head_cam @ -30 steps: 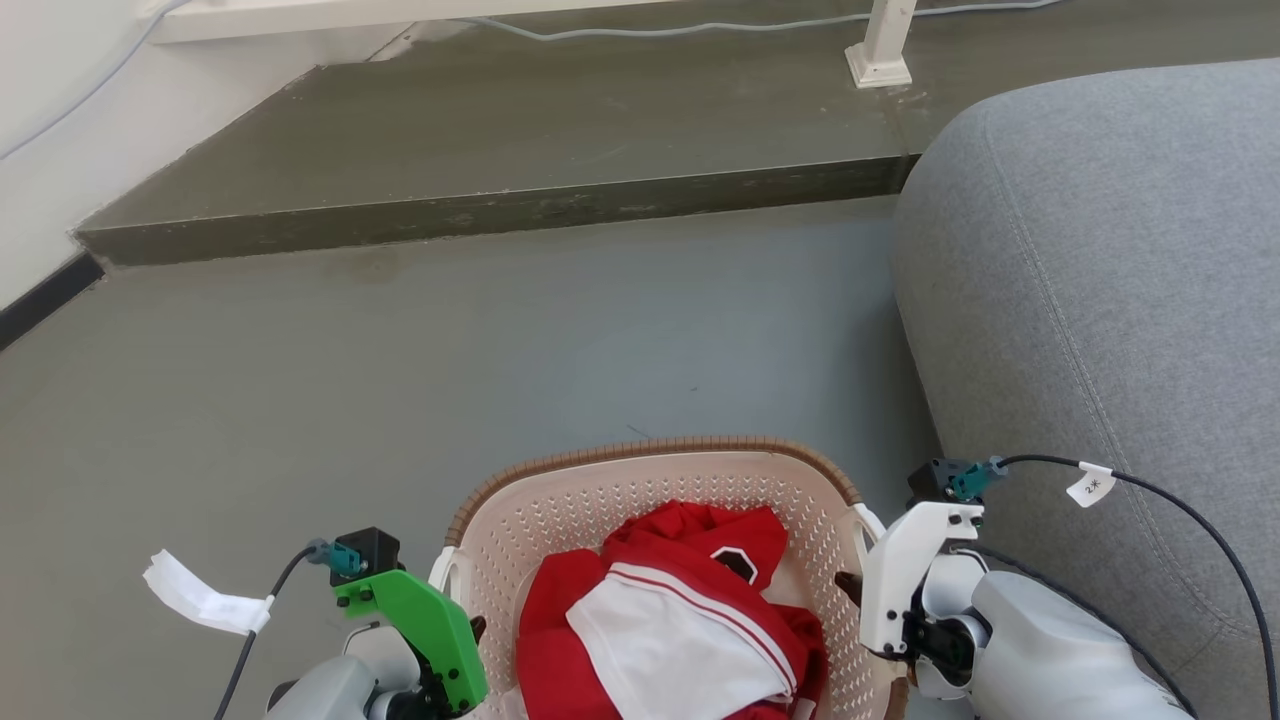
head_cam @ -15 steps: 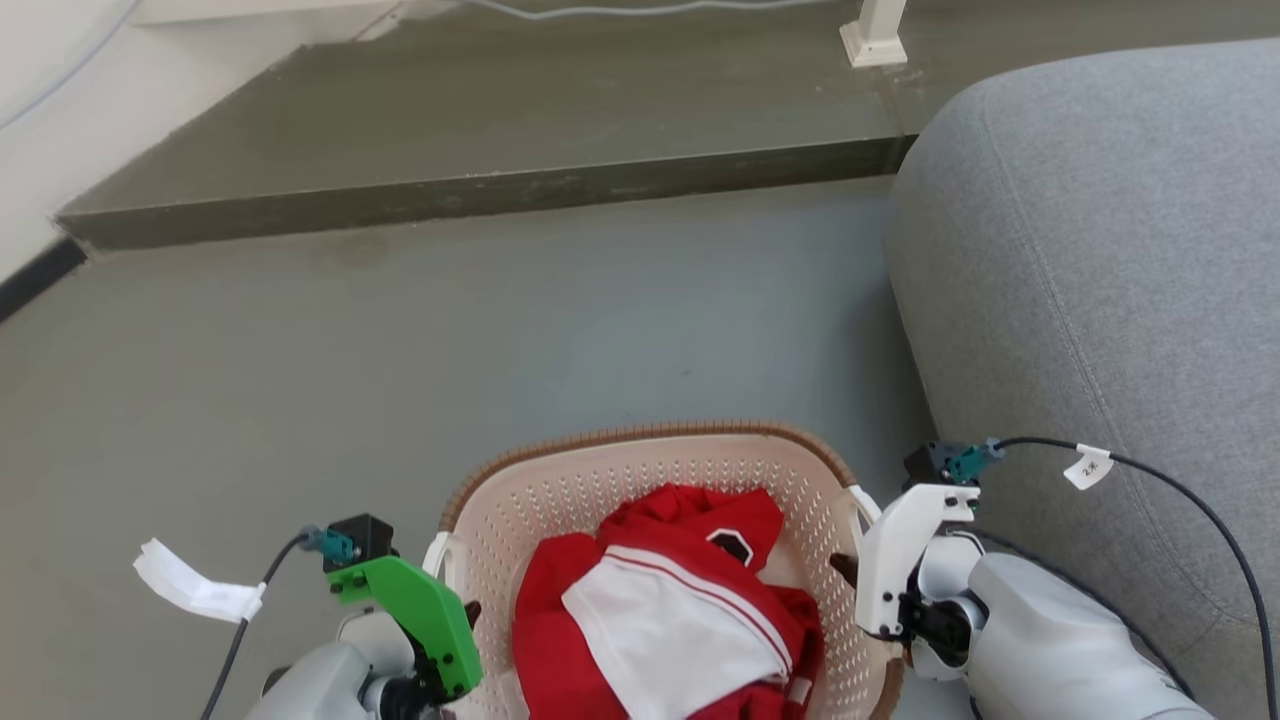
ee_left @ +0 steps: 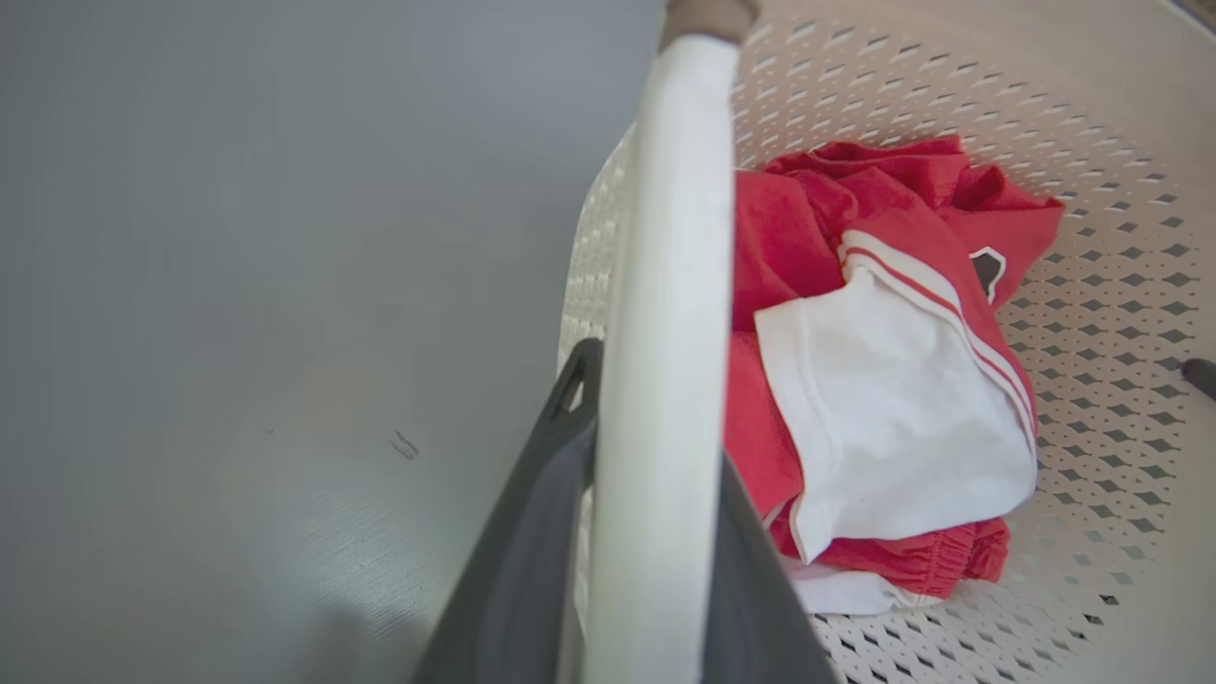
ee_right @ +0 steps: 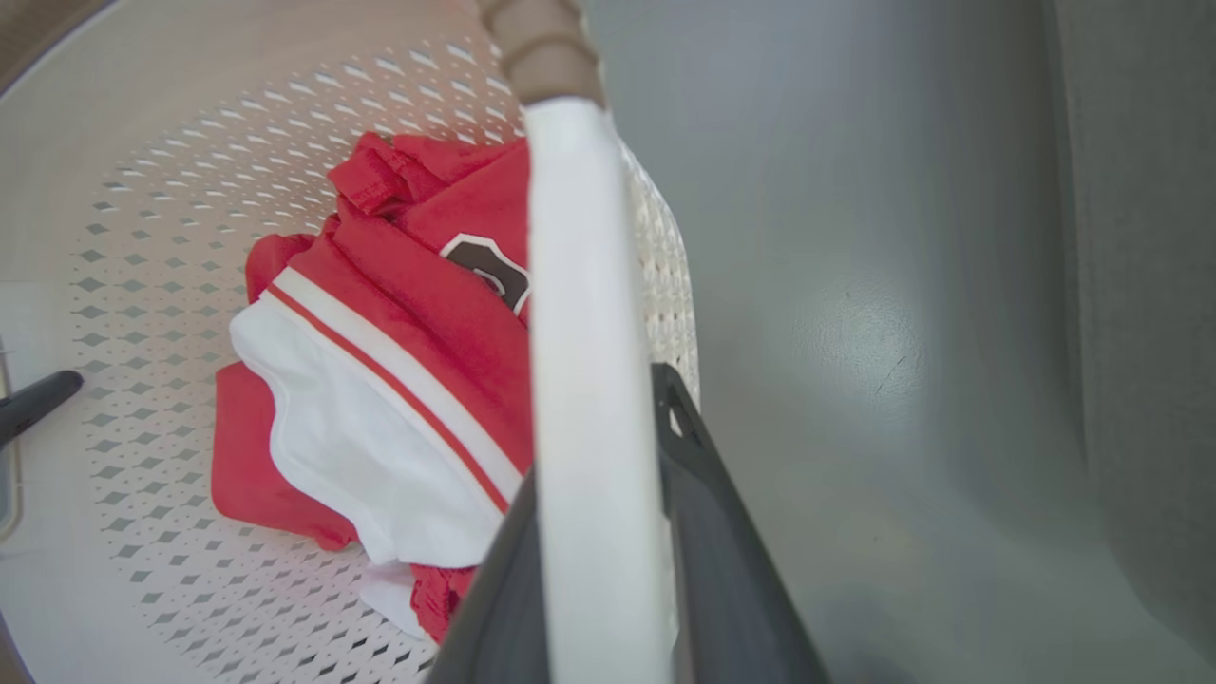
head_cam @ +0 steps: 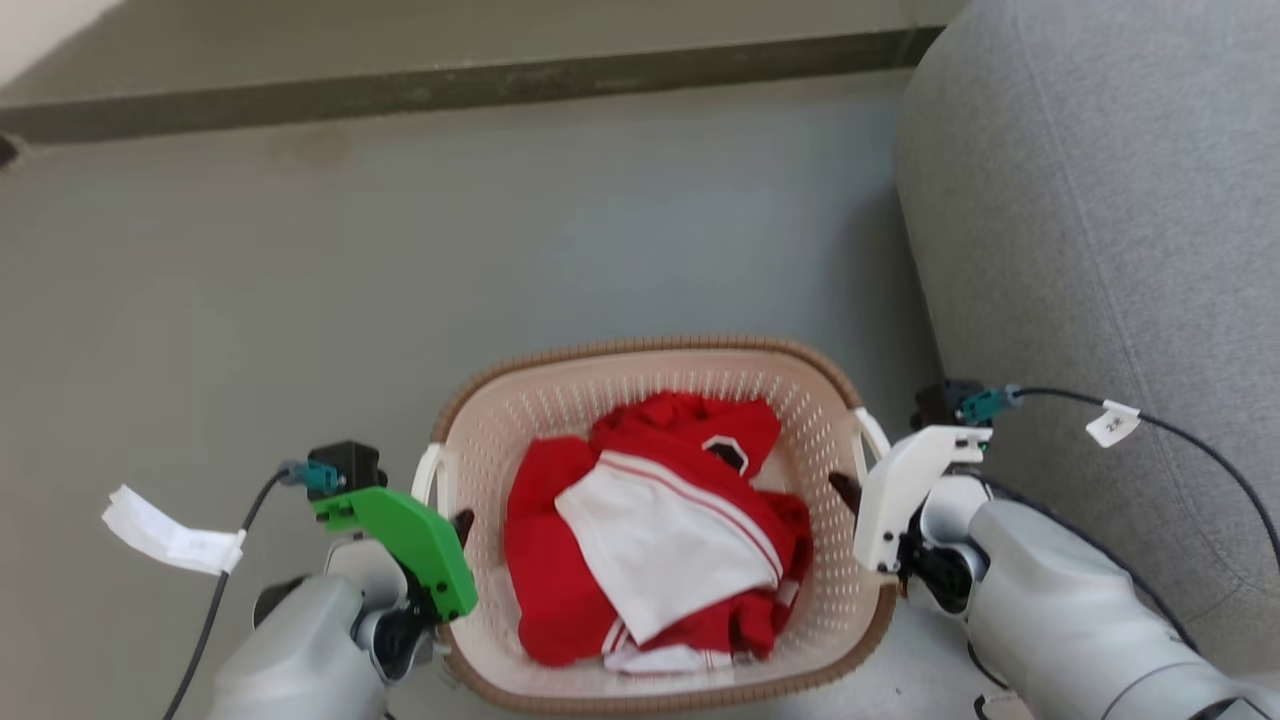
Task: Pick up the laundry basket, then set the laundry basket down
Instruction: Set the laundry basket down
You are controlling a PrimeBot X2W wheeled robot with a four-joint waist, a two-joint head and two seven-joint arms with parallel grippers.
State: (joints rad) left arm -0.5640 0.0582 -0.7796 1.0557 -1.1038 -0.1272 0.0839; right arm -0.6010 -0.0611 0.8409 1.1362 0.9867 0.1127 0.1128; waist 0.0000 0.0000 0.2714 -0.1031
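Note:
The laundry basket (head_cam: 640,346) is cream with perforated walls and a brown braided rim, and it hangs between my two arms over the grey floor. Red and white clothes (head_cam: 650,530) lie inside it. My left gripper (head_cam: 455,527) is shut on the white left handle (ee_left: 665,285), one dark finger outside the wall and one inside. My right gripper (head_cam: 846,492) is shut on the white right handle (ee_right: 570,285) in the same way. In the left wrist view the left gripper (ee_left: 655,418) straddles its handle; in the right wrist view the right gripper (ee_right: 598,446) does likewise.
A grey sofa (head_cam: 1100,200) stands close on the right, almost touching my right arm. A dark raised step (head_cam: 450,85) runs across the far floor. Open grey floor (head_cam: 250,300) lies ahead and to the left. Cables with white tags (head_cam: 165,535) trail from both wrists.
The head camera has tilted down, so the step has slid up the picture and most of the basket has come into view. Both grippers keep their hold on the handles.

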